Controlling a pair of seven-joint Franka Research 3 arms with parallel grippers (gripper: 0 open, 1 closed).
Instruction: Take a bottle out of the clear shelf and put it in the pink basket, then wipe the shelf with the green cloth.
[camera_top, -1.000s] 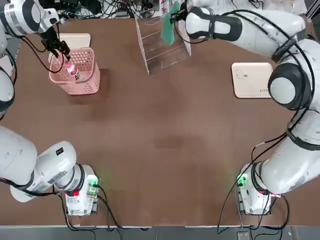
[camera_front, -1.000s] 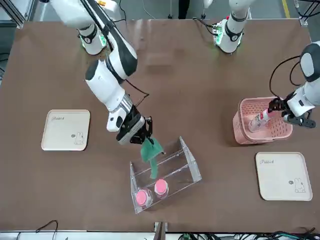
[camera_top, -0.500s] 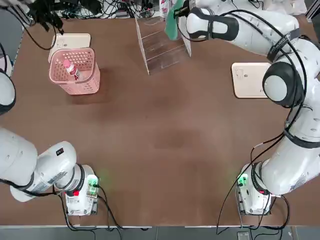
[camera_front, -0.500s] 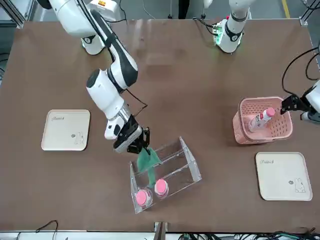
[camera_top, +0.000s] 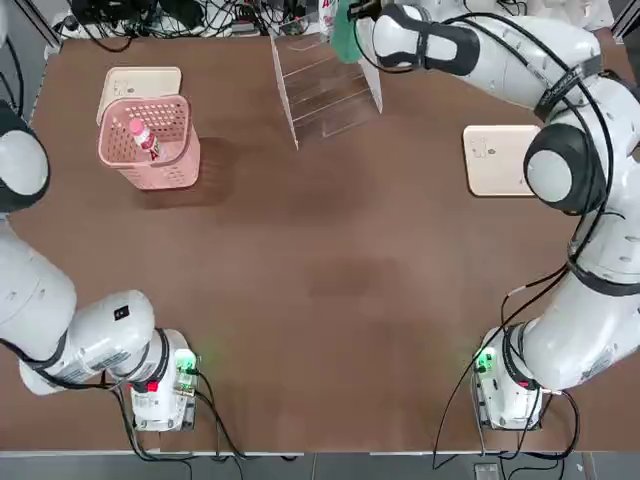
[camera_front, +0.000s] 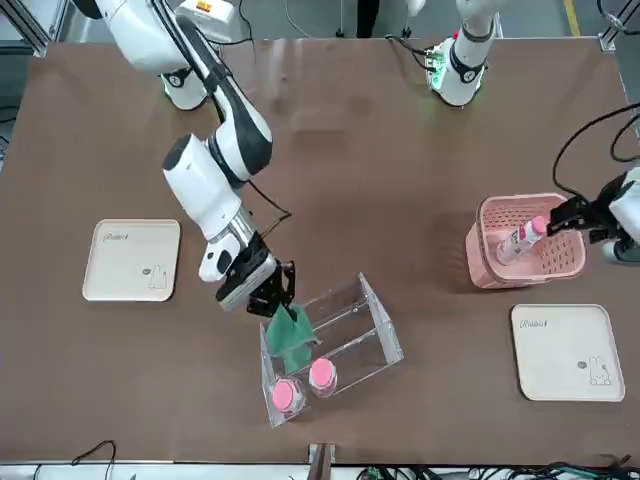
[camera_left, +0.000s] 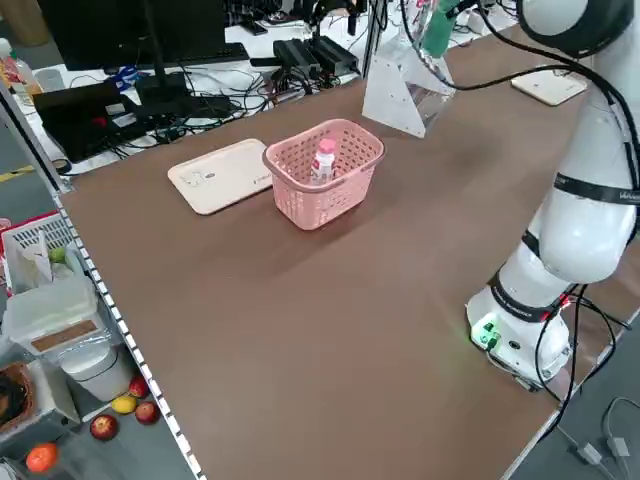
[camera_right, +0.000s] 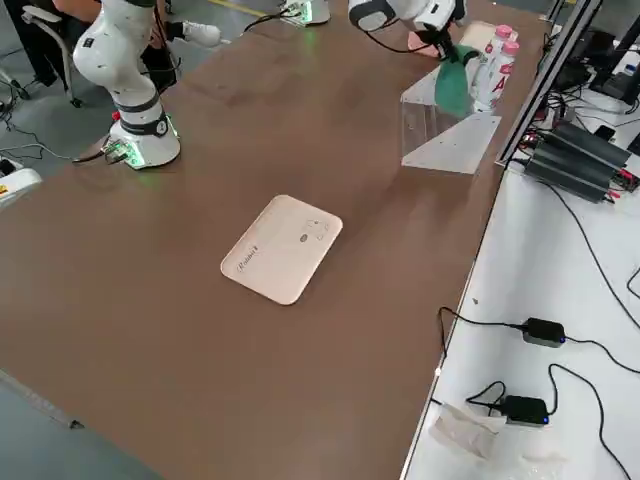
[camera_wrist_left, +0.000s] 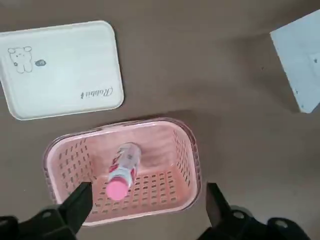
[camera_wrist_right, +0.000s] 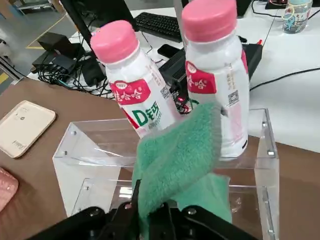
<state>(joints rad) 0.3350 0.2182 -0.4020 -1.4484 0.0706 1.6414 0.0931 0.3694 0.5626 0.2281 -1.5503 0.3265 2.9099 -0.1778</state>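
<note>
The white bottle (camera_top: 142, 138) with a pink cap leans inside the pink basket (camera_top: 170, 168), also seen as bottle (camera_wrist_left: 122, 167) in basket (camera_wrist_left: 187, 155). My left gripper (camera_wrist_left: 147, 210) hovers open above the basket with nothing in it; in the front view it (camera_front: 570, 214) is just past the basket's rim (camera_front: 478, 215). My right gripper (camera_front: 270, 295) is shut on the green cloth (camera_front: 292, 335), which hangs into the clear shelf (camera_front: 375, 335). Two pink-capped bottles (camera_wrist_right: 132, 85) (camera_wrist_right: 215, 75) stand on the shelf (camera_wrist_right: 75, 150) right behind the cloth (camera_wrist_right: 185, 155).
One cream tray (camera_top: 150, 80) lies just beyond the basket, another (camera_top: 503, 160) near the right arm. Cables and equipment (camera_left: 200, 70) crowd the bench past the table's far edge. Both arm bases (camera_top: 160, 385) (camera_top: 505, 385) sit at the near edge.
My left gripper has let go of the bottle and lifted away from the basket, leaving the top view. My right gripper has carried the cloth toward the far end of the shelf.
</note>
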